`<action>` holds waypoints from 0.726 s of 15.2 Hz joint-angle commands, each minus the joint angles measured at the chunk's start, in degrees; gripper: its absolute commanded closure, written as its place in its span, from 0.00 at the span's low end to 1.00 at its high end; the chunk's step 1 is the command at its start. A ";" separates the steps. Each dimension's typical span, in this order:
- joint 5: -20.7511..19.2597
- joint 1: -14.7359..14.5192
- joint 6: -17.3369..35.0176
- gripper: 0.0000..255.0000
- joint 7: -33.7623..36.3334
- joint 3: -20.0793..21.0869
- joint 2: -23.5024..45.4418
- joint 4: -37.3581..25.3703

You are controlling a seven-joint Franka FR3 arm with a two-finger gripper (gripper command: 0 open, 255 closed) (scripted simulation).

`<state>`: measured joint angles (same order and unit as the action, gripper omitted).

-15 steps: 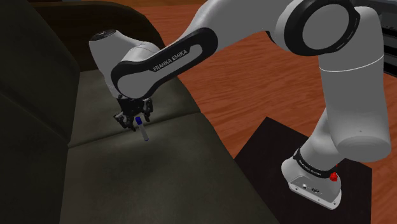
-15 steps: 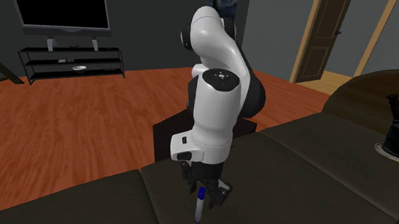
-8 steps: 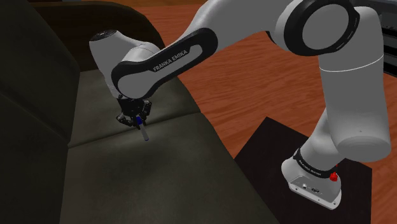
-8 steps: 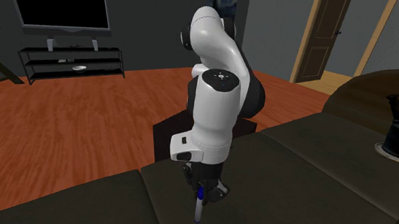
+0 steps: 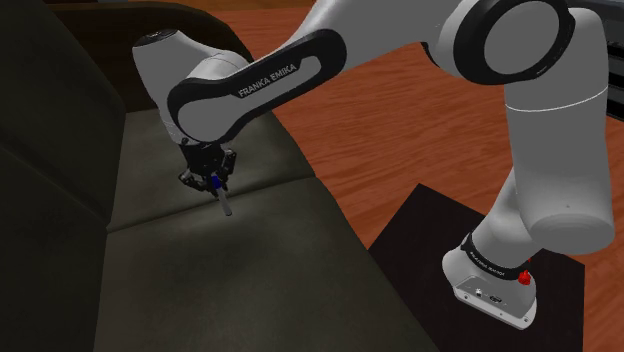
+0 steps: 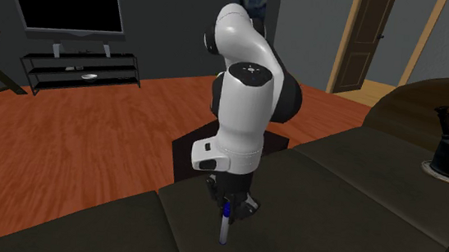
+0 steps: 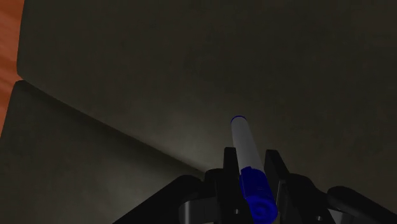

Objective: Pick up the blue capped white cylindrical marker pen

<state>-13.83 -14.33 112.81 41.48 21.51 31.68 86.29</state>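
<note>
One gripper (image 7: 252, 167): two fingers clamped on the blue cap of one marker pen (image 7: 243, 141), whose white barrel points down at the seat. One dark sofa (image 5: 200, 280), with three seat cushions, one of whose seams runs near the pen. One wooden floor (image 6: 90, 135). One television (image 6: 66, 6), farthest.

A home's living room — dark sofa (image 6: 358, 189), TV (image 6: 66, 6) on a low rack (image 6: 79, 68), wood floor (image 6: 64, 150), brown door (image 6: 361, 41).

Dark olive-grey sofa seat (image 5: 250, 275), split by two seams (image 5: 150, 221) across it.
</note>
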 commanded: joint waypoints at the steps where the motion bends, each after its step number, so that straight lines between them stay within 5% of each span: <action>1: 0.24 -0.01 -1.34 1.00 -0.16 0.14 -0.50 -0.87; 11: 1.06 -0.09 -6.67 1.00 -0.85 0.59 -2.18 -4.67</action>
